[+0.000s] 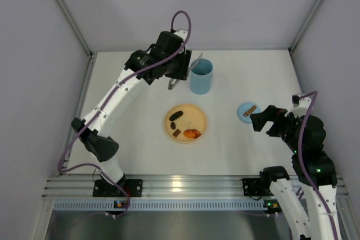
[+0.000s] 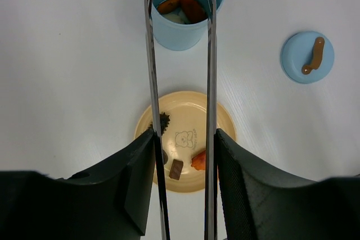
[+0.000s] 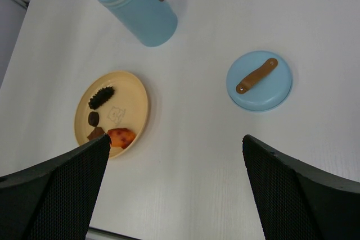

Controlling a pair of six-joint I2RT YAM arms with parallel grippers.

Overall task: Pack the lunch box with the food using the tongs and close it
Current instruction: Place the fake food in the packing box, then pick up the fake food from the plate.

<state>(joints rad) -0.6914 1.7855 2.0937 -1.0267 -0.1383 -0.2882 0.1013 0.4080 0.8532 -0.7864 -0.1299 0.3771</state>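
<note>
left hand (image 2: pixel 184 150) grips the tongs (image 2: pixel 149 54), tips parted over the upright lunch box (image 2: pixel 177 35) on the far side of the bench (image 1: pixel 135 139). food (image 2: pixel 191 7) lies in the box and on the plate (image 2: pixel 191 108). right hand (image 3: pixel 175 141) released, empty.

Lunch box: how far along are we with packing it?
Done: a few food pieces, orange ones and a white one, already lie inside the lunch box. In hand: the left hand grips the tongs, tips over the box's mouth. Left: four pieces on the yellow plate, then the lid, lying on the table ahead of the open right hand, must go on.
</note>
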